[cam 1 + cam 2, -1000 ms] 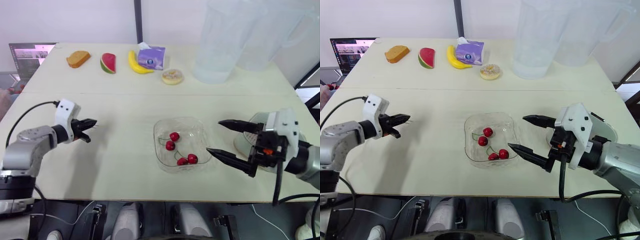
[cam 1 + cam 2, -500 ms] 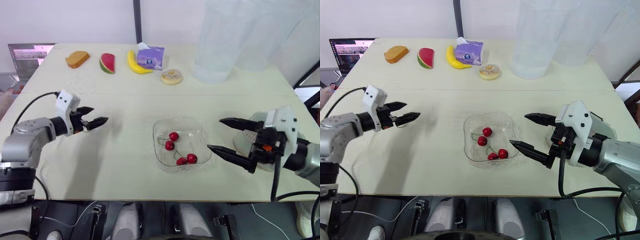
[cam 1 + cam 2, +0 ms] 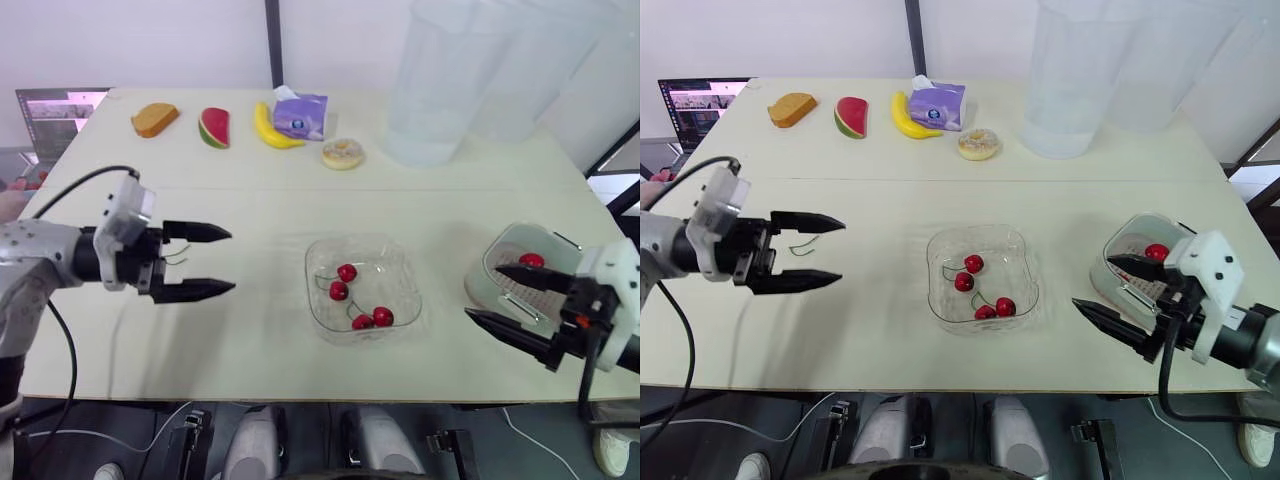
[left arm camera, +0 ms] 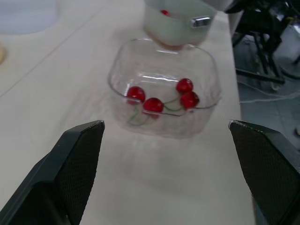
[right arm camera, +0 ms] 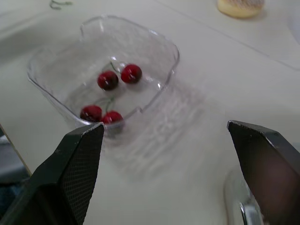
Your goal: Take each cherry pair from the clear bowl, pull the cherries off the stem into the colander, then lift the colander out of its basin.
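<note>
Closest to me, my right gripper (image 3: 482, 292) hangs low over the near right part of the table (image 3: 250, 340). Its two black fingers are spread wide and hold nothing.

Across from it on my left, my left gripper (image 3: 231, 261) is also spread wide and empty. A bare green stem (image 3: 800, 243) lies on the table just beside its farther finger.

Between the two grippers sits the clear bowl (image 3: 312, 300). It lies to the right of my left gripper and to the left of my right gripper, and both point inward at it. The right fingertips look nearer to the bowl's wall than the left ones, so I judge that arm has the shorter reach.

Two cherry pairs are in the bowl. The near pair (image 3: 383, 317) lies side by side against the near right wall — the side facing my right gripper. The far pair (image 3: 348, 272) sits near the middle, set on a diagonal, with its stems curving toward the left wall.

Behind my right gripper stands the colander (image 3: 520, 243) in its basin (image 4: 173, 30), holding one cherry (image 3: 531, 261) — just beside the bowl, on its right.
</note>
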Motion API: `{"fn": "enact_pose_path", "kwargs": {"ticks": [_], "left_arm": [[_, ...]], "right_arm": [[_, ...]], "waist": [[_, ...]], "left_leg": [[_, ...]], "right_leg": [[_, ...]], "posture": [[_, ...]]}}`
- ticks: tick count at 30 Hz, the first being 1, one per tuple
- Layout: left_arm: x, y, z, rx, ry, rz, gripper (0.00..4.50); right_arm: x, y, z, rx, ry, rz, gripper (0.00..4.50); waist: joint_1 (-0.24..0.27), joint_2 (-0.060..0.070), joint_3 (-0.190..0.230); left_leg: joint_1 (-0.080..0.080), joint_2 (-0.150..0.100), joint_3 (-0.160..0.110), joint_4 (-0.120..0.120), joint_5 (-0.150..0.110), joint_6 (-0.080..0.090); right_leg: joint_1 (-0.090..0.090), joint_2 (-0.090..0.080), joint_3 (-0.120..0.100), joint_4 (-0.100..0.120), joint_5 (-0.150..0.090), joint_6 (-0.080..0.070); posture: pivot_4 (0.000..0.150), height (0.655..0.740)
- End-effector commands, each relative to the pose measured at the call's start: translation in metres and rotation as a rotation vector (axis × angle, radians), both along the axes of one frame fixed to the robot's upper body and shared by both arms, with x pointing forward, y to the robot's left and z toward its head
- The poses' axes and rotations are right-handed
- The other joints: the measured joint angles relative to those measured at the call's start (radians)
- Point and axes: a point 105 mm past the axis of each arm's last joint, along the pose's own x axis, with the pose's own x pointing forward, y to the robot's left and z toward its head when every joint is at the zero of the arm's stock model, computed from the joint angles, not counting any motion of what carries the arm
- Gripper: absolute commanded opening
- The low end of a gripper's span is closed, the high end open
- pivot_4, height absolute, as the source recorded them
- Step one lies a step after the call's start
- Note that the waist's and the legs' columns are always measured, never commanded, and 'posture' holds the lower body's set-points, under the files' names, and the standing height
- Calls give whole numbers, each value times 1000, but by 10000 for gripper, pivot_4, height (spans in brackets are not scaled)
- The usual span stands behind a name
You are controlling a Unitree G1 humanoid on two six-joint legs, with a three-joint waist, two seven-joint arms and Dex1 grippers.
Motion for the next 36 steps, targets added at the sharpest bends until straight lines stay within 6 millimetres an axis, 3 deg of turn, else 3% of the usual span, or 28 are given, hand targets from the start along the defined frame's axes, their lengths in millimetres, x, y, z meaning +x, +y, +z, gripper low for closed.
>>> {"fn": "enact_pose_path", "kwargs": {"ticks": [1, 9, 16, 20, 26, 36], "left_arm": [[-3, -6, 5, -10, -64, -21, 44659], [-5, -19, -2, 5, -66, -82, 44659], [-8, -32, 1, 10, -65, -148, 44659], [-7, -40, -2, 29, -64, -161, 44659], [-1, -50, -2, 38, -91, -153, 44659], [-2, -56, 0, 15, -96, -151, 44659]], "right_arm": [[-2, 4, 11, -23, -54, 15, 45000], [12, 63, 14, -117, 46, 238, 45000], [64, 101, 12, -134, 105, 215, 45000], [85, 124, 2, -175, 165, 227, 45000], [104, 138, -23, -206, 254, 208, 45000], [123, 143, -45, -155, 334, 138, 45000]], "waist": [[0, 0, 0], [-8, 0, 0], [-7, 0, 0], [-6, 0, 0], [-3, 0, 0], [-7, 0, 0]], "left_leg": [[0, 0, 0, 0, 0, 0], [0, 1, 0, 0, 0, 0], [-2, 1, 1, 0, 0, 0], [-3, 1, 1, 0, 0, 0], [-9, 0, 1, 2, 0, 1], [-9, 0, 1, 2, 0, 1]], "right_leg": [[0, 0, 0, 0, 0, 0], [-1, 2, 1, 0, 0, 0], [-4, 0, 1, 0, 0, 0], [-6, 0, 1, 1, 0, -1], [-10, -1, 1, 2, 0, -1], [-11, -1, 0, 3, 0, -1]], "posture": [[1500, 7400], [1500, 7400], [1500, 7400], [1500, 7400], [1500, 7400], [1500, 7400]]}}
